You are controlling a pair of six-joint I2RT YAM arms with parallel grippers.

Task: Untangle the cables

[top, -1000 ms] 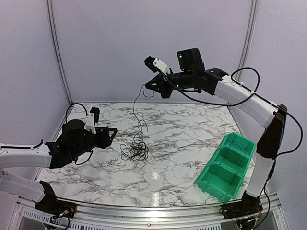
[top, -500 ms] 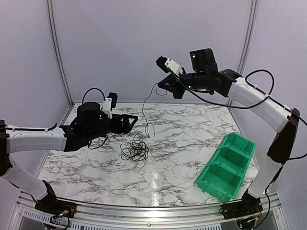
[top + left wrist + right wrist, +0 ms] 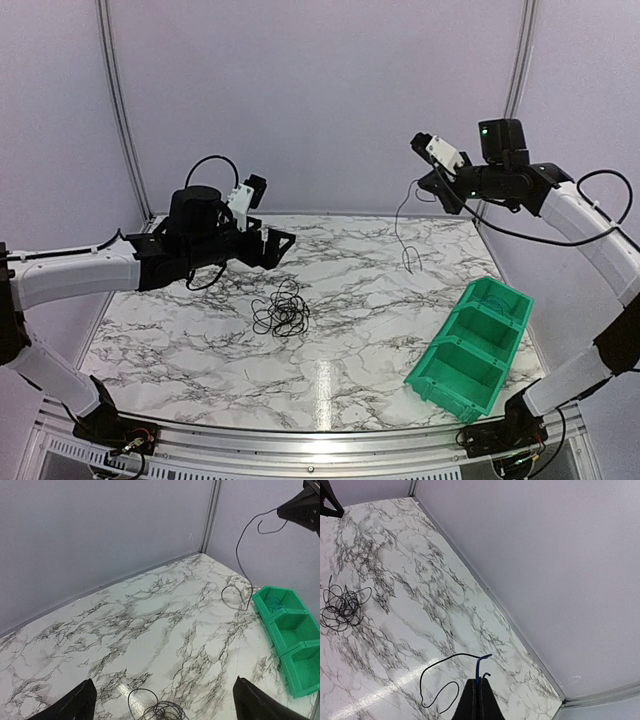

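Note:
A small loopy tangle of thin black cables (image 3: 281, 310) lies on the marble table (image 3: 350, 330); it also shows in the right wrist view (image 3: 342, 607) and at the bottom of the left wrist view (image 3: 160, 711). My right gripper (image 3: 437, 188) is shut on one separate thin black cable with a blue end (image 3: 479, 667), held high at the back right; the strand (image 3: 403, 232) hangs down, its lower loop near the table. My left gripper (image 3: 277, 245) is open and empty, raised above and behind the tangle; its fingertips (image 3: 80, 705) frame the tangle.
A green bin (image 3: 472, 346) with three compartments stands at the right front of the table, also in the left wrist view (image 3: 287, 630). Its far compartment holds some thin bluish wire. Grey walls close the back and sides.
My right gripper has carried the hanging cable from above the table's middle to the far right, toward the green bin. My left arm has risen and swung right, over the tangle.

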